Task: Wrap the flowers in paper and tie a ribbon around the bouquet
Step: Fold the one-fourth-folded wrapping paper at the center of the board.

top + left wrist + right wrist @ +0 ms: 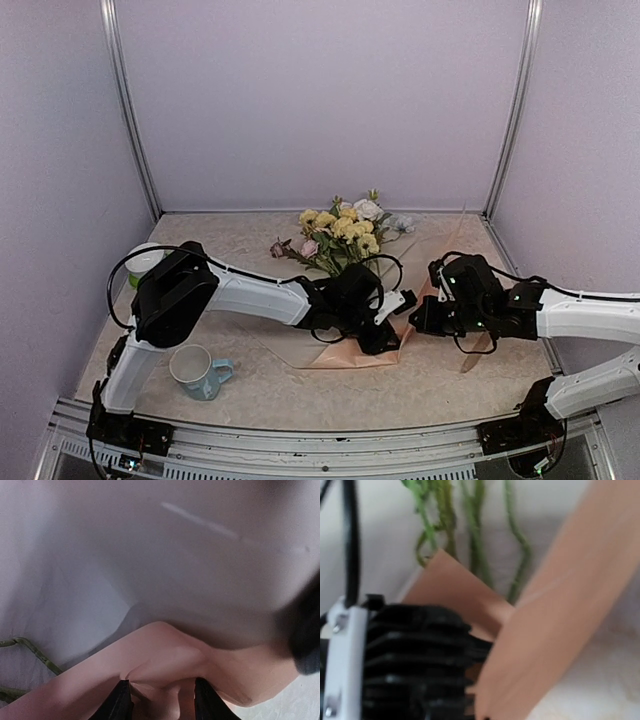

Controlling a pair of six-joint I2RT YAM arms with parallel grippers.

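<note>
Any print on the white mug [198, 370] with its pale blue handle is too small to read. The mug stands on the beige table [450, 378] at about 8 o'clock from the paper [335, 355]. A green-and-white cup [143, 262] sits at about 10 o'clock, half hidden behind the left arm [250, 292].

That arm stretches across the table from 8 o'clock and covers the lower ends of the stems in the top view. In the right wrist view, a black ribbed housing on a white bracket fills the lower left. A broad, blurred band of paper crosses from the bottom toward 2 o'clock and hides the right gripper's own fingertips.

The left gripper [162, 702] has its jaws part-way closed around a bunched hump of the paper. Both black fingertips [120, 702] press against it, and creases spread from the left one. The right gripper [418, 318] is at the sheet's 3 o'clock edge with its jaws closed. Whether it pinches the paper cannot be told.

The flowers [340, 232] lie at the table's centre with yellow, white, pale blue and pink blooms pointing to 12 o'clock. Their thin green stems [475, 530] run down onto the peach-pink sheet, which is rumpled and partly lifted.
</note>
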